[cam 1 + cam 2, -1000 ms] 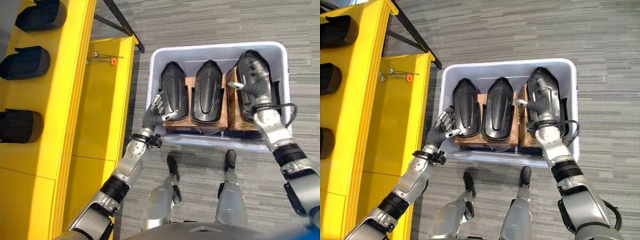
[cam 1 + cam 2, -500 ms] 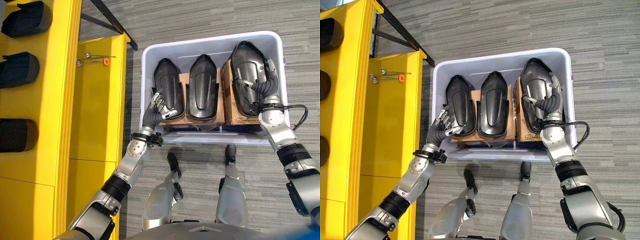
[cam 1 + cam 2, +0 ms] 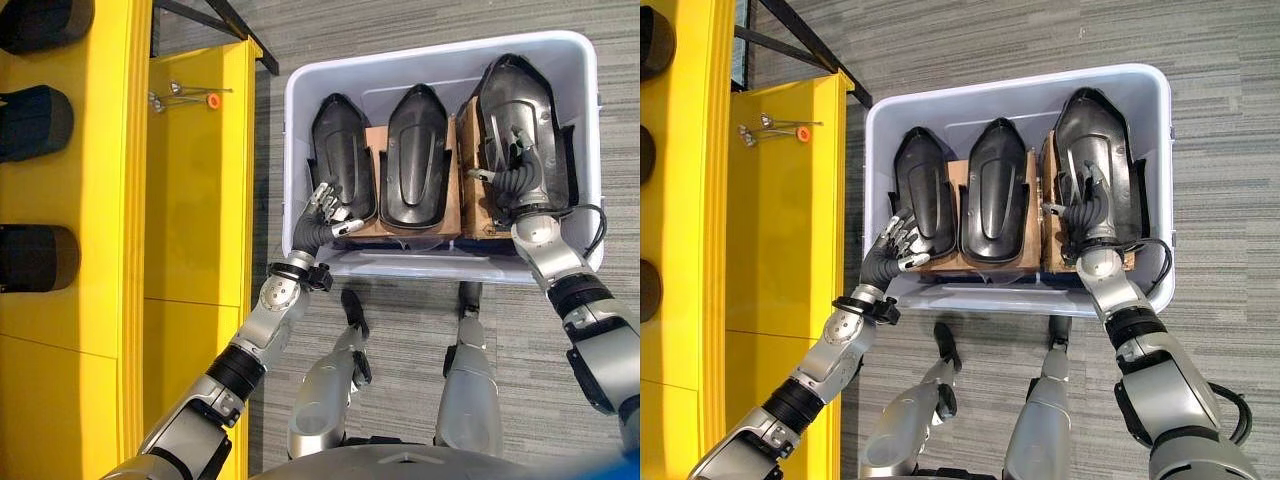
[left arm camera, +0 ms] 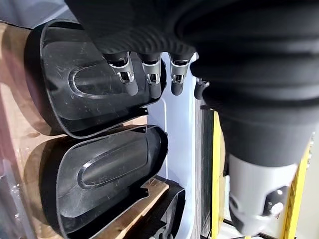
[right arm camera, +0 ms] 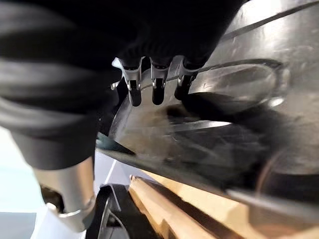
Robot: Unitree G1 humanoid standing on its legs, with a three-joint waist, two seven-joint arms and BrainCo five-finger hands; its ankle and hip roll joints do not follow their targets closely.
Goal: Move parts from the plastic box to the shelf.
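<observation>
A pale plastic box point(image 3: 292, 120) on the floor holds three black moulded parts on cardboard: a left part point(image 3: 342, 150), a middle part point(image 3: 417, 155) and a right part point(image 3: 522, 100). My left hand point(image 3: 322, 215) is at the box's near left corner. It is open, with relaxed fingers point(image 4: 149, 74) over the near end of the left part point(image 4: 84, 89). My right hand point(image 3: 515, 180) lies open on the near half of the right part point(image 5: 224, 99), fingers point(image 5: 157, 84) resting on its top and thumb sticking out sideways.
A yellow shelf point(image 3: 110, 200) runs along the left, with three black parts point(image 3: 35, 120) lying in it. A lower yellow ledge point(image 3: 200, 200) between shelf and box carries small metal bits and an orange-tipped piece point(image 3: 190, 97). Grey carpet surrounds the box.
The view has shifted. My right hand has slid back along the right part toward its near end. The left hand has stayed at the near left corner.
</observation>
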